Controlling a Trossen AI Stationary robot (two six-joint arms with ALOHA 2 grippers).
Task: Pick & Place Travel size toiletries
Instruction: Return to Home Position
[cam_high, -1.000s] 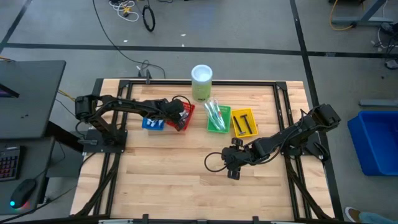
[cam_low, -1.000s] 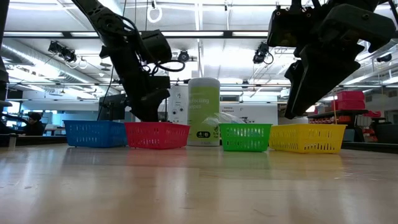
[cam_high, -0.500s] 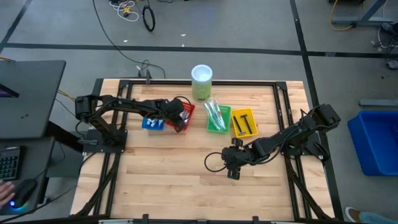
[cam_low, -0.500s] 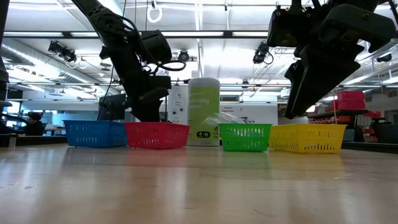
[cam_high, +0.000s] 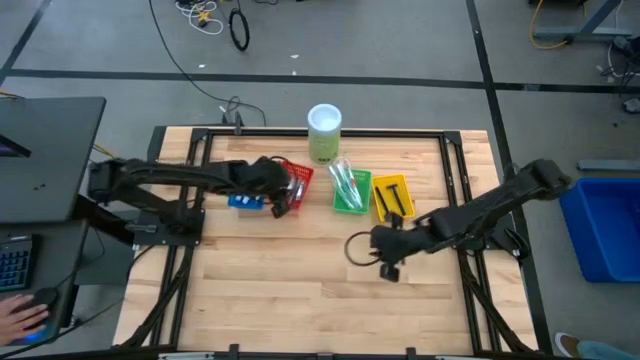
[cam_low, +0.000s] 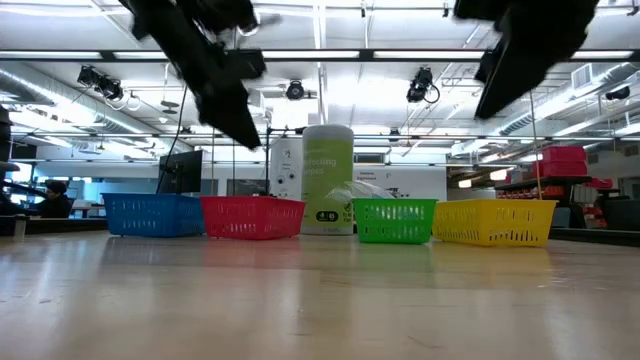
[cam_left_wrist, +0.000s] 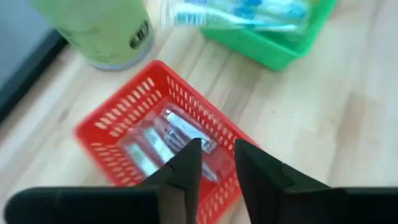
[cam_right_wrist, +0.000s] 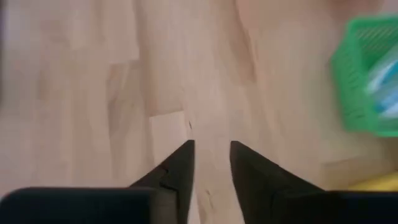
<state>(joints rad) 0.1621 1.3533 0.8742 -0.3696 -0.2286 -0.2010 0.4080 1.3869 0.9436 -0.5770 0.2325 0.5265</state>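
Note:
Four small trays stand in a row at the table's far middle: blue, red, green, yellow. The toiletries lie in them: clear-wrapped tubes in the red tray, pale toothbrushes in the green one, dark sticks in the yellow one. My left gripper hangs open above the red tray's near rim and holds nothing. My right gripper is open over bare wood, nearer than the green tray.
A pale green cylinder with a white top stands behind the trays, between the red and green ones. In the low view both grippers hang well above the trays. Bare wood covers the table's near half.
My left gripper has risen out of the red tray and now hangs clear above it, its arm drawn back toward the left. My right gripper has also lifted and shifted a little toward the table's right and far side. The trays have stayed in place.

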